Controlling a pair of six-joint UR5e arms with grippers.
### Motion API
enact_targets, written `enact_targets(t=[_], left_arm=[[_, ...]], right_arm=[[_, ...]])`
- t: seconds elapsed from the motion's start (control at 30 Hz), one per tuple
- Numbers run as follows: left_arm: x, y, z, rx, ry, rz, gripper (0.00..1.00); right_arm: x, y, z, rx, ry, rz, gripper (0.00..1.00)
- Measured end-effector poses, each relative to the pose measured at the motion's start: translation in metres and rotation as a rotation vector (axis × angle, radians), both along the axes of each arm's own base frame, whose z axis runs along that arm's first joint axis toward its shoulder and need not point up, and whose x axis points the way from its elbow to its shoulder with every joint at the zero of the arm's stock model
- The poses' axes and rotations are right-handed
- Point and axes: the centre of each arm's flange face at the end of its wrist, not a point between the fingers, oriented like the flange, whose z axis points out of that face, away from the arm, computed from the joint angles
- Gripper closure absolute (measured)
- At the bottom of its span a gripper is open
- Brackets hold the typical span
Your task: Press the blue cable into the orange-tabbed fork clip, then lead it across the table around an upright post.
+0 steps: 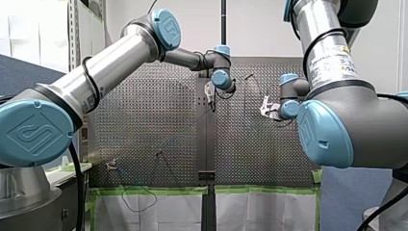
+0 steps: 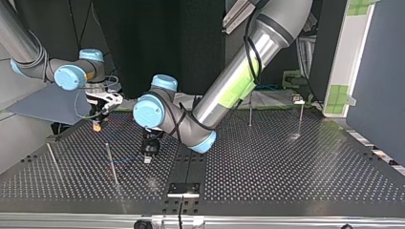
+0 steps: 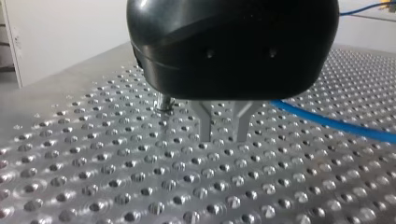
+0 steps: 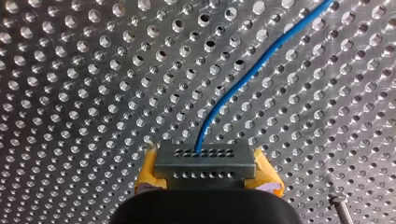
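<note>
The perforated surface [image 2: 286, 162] carries several thin upright posts. The post [image 2: 111, 164] closest to the work stands at the top view's left, near the left gripper [image 3: 223, 137]. That gripper hangs low over the surface, its metal fingers [image 3: 204, 121] narrowly apart, with only bare holes showing between the tips. The right gripper [image 4: 204, 161] is farther back at the top view's left, also low. Its yellow-padded fingers [image 4: 205, 176] are drawn together and the blue cable [image 4: 243, 79] comes straight out of their tip, so it looks held there. No orange-tabbed fork clip can be made out in any view, so whether the pressing-in is done cannot be told.

The step in hand appears to be the left gripper taking up the cable's run to lead it past a post. To do this well, the left fingers should shift sideways until the cable sits squarely between them. They should close lightly enough for it to slide, while the right gripper holds the line gently taut, clear of the post's foot [image 3: 164, 103] just beyond the fingers.

In the left wrist view the cable lies just beside the fingers, outside their gap, and runs away across the surface. Whether it touches a finger cannot be told.
</note>
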Motion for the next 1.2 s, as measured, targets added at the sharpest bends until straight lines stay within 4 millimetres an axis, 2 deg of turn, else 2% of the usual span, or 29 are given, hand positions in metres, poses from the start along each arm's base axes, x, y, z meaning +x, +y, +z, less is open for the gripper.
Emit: enact_targets(t=[0.23,0.27,0.3,0.33,0.37,0.4,0.43,0.47,0.5,0.93,1.2], left_arm=[[0.0,0.002,0.0,0.032,-0.006,0.024,0.73],[0.0,0.002,0.0,0.034,-0.007,0.023,0.67],[0.0,0.002,0.0,0.035,-0.008,0.02,0.53],[0.0,0.001,0.0,0.035,-0.009,0.015,0.53],[0.0,0.001,0.0,0.034,-0.01,0.01,0.33],[0.0,0.0,0.0,0.034,-0.01,0.004,0.2],[0.0,0.0,0.0,0.033,-0.01,-0.002,0.2],[0.0,-0.001,0.0,0.032,-0.01,-0.005,0.02],[0.0,-0.001,0.0,0.03,-0.01,-0.006,0.0],[0.003,0.005,-0.001,-0.023,0.015,0.016,0.0],[0.004,0.006,-0.001,-0.023,0.017,0.017,0.0]], right_arm=[[-0.001,0.0,-0.001,0.003,0.001,-0.002,1.0],[-0.002,0.0,-0.001,0.003,0.001,-0.003,1.0],[-0.002,-0.001,-0.001,0.003,0.001,-0.004,1.0],[-0.003,-0.001,-0.001,0.003,0.002,-0.007,1.0],[-0.004,-0.001,-0.002,0.003,0.005,-0.01,1.0],[-0.005,-0.002,-0.003,0.003,0.009,-0.014,1.0],[-0.007,-0.003,-0.005,0.004,0.016,-0.022,1.0],[-0.008,-0.003,-0.007,0.005,0.022,-0.028,1.0],[-0.01,-0.004,-0.009,0.008,0.027,-0.034,1.0],[-0.029,-0.015,-0.067,0.066,0.056,-0.104,1.0],[-0.04,-0.019,-0.087,0.08,0.059,-0.146,1.0]])
